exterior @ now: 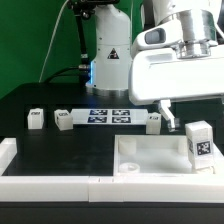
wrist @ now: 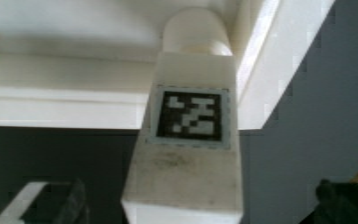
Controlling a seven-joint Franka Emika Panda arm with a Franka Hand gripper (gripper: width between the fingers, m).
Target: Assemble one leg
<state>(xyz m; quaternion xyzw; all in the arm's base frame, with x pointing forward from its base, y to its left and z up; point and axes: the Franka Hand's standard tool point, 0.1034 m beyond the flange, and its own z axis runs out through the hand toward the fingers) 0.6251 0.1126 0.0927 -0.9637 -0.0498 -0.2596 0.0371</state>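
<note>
One leg [exterior: 198,146], a stubby white block with a black-and-white tag, stands upright at the near corner of the tabletop [exterior: 150,158] on the exterior view's right. My gripper [exterior: 193,113] hangs just above it, jaws open. In the wrist view the leg [wrist: 185,120] runs between my gripper [wrist: 190,206] and the tabletop's raised rim [wrist: 87,75]. The dark fingers [wrist: 30,205] stay clear of the leg on both sides. Three more legs stand on the black table [exterior: 36,118], [exterior: 63,121], [exterior: 153,121].
The marker board [exterior: 110,115] lies behind the tabletop, in front of the arm's base. A low white wall [exterior: 40,185] runs along the front edge and up the exterior view's left side.
</note>
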